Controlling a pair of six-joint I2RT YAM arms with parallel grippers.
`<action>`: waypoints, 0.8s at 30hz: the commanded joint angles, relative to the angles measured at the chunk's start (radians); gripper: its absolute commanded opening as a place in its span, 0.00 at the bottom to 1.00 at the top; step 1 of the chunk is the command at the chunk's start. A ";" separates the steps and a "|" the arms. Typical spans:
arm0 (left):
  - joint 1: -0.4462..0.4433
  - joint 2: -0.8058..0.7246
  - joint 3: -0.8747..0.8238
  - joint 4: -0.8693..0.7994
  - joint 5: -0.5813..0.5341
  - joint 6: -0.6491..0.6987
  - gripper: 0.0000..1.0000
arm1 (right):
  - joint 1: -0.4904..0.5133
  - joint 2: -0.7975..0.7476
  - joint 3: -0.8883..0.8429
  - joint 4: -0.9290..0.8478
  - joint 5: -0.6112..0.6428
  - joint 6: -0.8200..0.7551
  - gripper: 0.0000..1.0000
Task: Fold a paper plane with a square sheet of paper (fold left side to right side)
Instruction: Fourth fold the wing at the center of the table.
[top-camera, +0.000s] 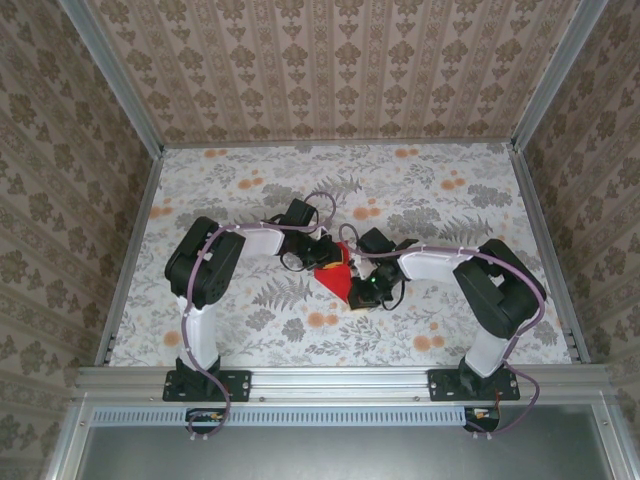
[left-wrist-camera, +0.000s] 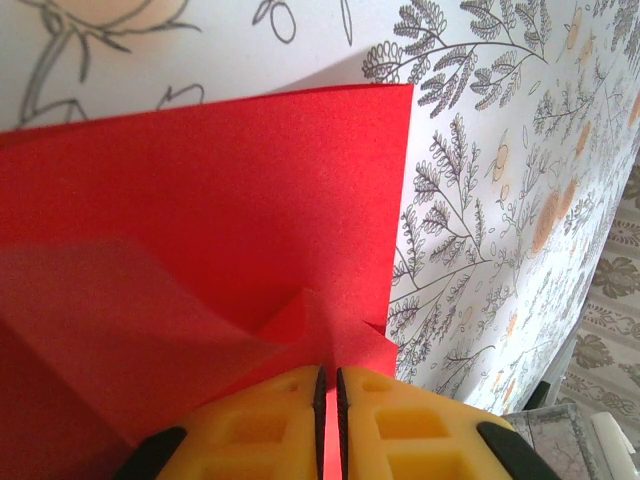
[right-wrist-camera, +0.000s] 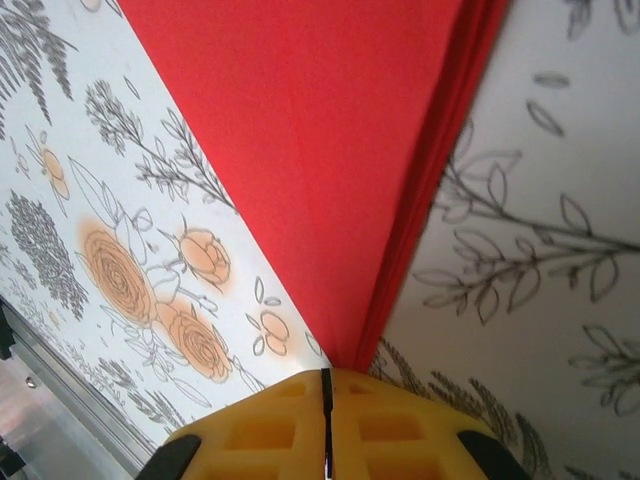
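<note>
The left claw (left-wrist-camera: 327, 375) and right claw (right-wrist-camera: 325, 378) each pinch shut on the thin bright red creased paper sheet (left-wrist-camera: 220, 190). Best to run the right claw along its fold, left claw held still.

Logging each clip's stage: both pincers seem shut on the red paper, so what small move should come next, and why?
Probably the left pincer should hold the red paper still while the right pincer slides along its folded edge. Both are shut on it, and its layered edges narrow to a point at the right pincer.
</note>
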 joint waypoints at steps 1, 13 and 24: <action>0.010 0.034 -0.035 -0.084 -0.079 0.026 0.15 | 0.005 -0.072 -0.029 -0.084 -0.009 0.004 0.08; 0.008 0.033 -0.033 -0.080 -0.075 0.022 0.15 | -0.059 -0.076 0.005 0.167 -0.101 0.141 0.07; 0.004 0.034 -0.028 -0.076 -0.068 0.021 0.15 | -0.063 0.068 0.053 0.184 0.015 0.165 0.06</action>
